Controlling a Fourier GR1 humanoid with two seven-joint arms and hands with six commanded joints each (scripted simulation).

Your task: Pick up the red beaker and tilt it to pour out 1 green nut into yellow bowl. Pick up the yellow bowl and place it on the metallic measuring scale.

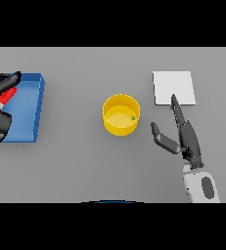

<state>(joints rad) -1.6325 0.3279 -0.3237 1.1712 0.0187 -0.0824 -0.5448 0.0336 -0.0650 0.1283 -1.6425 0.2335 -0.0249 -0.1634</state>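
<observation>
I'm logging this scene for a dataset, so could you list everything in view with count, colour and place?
yellow bowl: one, yellow, upright at the table's middle.
green nut: one, green, inside the yellow bowl near its right wall.
measuring scale: one, pale grey square plate, far right of the bowl, nothing on it.
blue tray: one, blue, at the table's left edge.
red beaker: one, red, over the blue tray, held in the left hand.
table: one, grey.
left hand: one, dark, at the left edge, fingers curled round the red beaker.
right hand: one, dark, fingers straight, right of the bowl, fingertip over the scale's near edge.
</observation>
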